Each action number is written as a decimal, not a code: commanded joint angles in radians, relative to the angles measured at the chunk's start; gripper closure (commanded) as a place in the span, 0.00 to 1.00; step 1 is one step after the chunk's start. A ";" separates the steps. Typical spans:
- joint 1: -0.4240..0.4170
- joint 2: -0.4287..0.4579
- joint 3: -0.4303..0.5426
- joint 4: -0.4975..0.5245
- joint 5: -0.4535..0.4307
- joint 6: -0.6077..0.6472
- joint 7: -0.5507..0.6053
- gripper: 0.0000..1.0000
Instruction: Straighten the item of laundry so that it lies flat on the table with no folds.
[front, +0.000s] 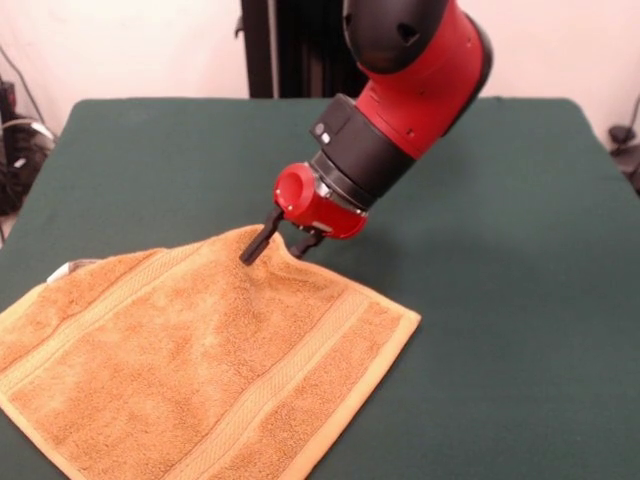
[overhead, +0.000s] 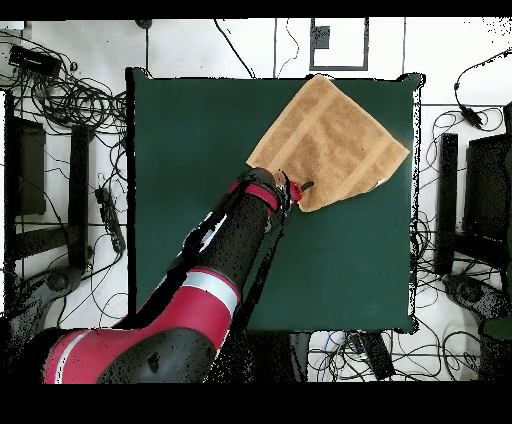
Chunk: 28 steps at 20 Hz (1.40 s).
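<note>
The towel (front: 200, 360) lies nearly flat at a corner of the bench (front: 500, 300). The open jaws (front: 282, 243) straddle its raised edge nearest the arm.

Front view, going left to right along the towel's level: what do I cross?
Towel → gripper at the towel's raised far edge → bare green table.
</note>
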 joint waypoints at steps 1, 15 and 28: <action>-0.025 0.078 0.167 0.099 -0.001 0.127 -0.099 0.00; -0.006 0.104 0.138 0.083 -0.030 0.103 -0.063 1.00; -0.011 0.103 0.156 0.067 -0.033 0.150 -0.117 1.00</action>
